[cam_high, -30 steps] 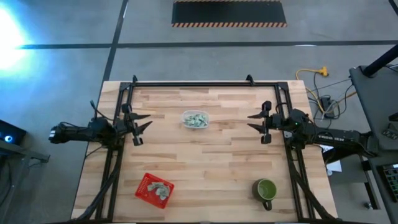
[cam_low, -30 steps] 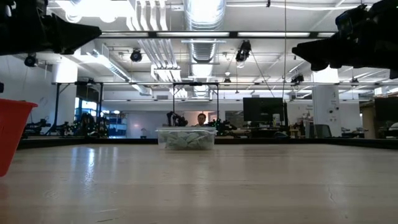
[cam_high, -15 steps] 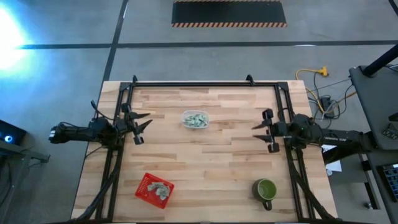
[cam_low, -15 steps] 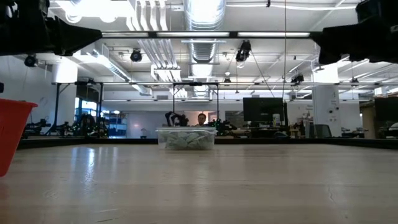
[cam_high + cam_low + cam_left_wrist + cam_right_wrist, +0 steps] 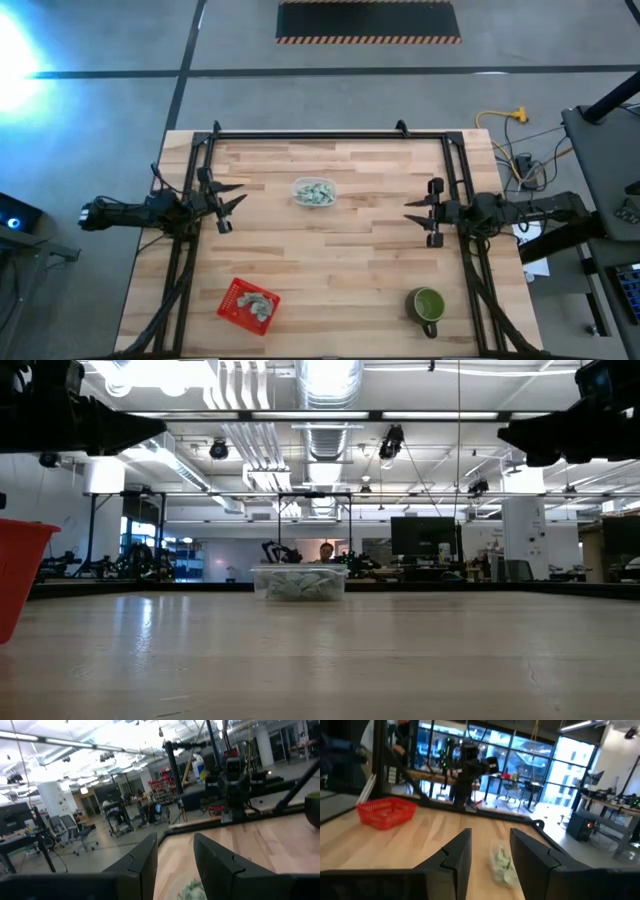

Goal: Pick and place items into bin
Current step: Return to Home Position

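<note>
Wooden table (image 5: 340, 262) from overhead: clear bin (image 5: 297, 189) sits mid-table toward the far edge, heaped with pale green-white packets (image 5: 316, 193). Only that view shows me a few more in the red basket (image 5: 232, 303) near the front-left corner. Left tool (image 5: 234, 195) and right tool (image 5: 410, 213) hang at opposite side edges, both partly open, empty.

Both the left arm (image 5: 125, 213) and the right arm (image 5: 535, 212) were slim, matt black, built of jointed tubular links. The left end effector (image 5: 236, 195) and right end effector (image 5: 410, 212) each ended in two dark, flat, wedge-tipped fingers (image 5: 142, 865). A thin dark cable (image 5: 153, 178) looped off the left arm's wrist.
</note>
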Tool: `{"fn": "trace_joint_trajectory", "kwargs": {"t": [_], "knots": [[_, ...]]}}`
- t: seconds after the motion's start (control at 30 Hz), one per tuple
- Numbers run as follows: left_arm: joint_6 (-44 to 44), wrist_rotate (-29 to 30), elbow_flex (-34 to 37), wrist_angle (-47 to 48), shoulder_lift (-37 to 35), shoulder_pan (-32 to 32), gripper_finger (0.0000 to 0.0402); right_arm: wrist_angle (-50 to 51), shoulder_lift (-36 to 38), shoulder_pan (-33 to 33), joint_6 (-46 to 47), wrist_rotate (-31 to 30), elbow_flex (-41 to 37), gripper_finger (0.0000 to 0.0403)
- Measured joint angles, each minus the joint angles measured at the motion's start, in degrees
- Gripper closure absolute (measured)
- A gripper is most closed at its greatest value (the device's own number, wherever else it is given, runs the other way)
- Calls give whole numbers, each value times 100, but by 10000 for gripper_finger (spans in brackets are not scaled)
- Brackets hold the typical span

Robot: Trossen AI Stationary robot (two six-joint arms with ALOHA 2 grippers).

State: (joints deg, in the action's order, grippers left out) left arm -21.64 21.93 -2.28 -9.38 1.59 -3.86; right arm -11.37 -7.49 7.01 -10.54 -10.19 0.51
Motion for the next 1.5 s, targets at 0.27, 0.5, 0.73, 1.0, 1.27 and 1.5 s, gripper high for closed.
{"fn": "trace_joint_trajectory", "kwargs": {"t": [0.27, 0.5, 0.73, 1.0, 1.27, 1.5], "knots": [[126, -15, 0, 93, 1, 0, 291, 392, -2, -4, 4, 3, 0, 277], [128, -20, 0, 91, -1, 0, 291, 241, 311, -134, -337, -34, 0, 282], [80, -17, -9, 89, 0, 0, 291, 763, 726, -181, -296, -40, 57, 276], [75, -144, -11, 93, 1, -7, 291, 966, 750, -181, -391, 211, 79, 275], [34, -291, -11, 136, 3, -5, 291, 1005, 743, -264, -570, 412, 7, 282], [30, -291, -9, 143, 1, -4, 291, 1001, 743, -626, -692, 416, 7, 275]]}}
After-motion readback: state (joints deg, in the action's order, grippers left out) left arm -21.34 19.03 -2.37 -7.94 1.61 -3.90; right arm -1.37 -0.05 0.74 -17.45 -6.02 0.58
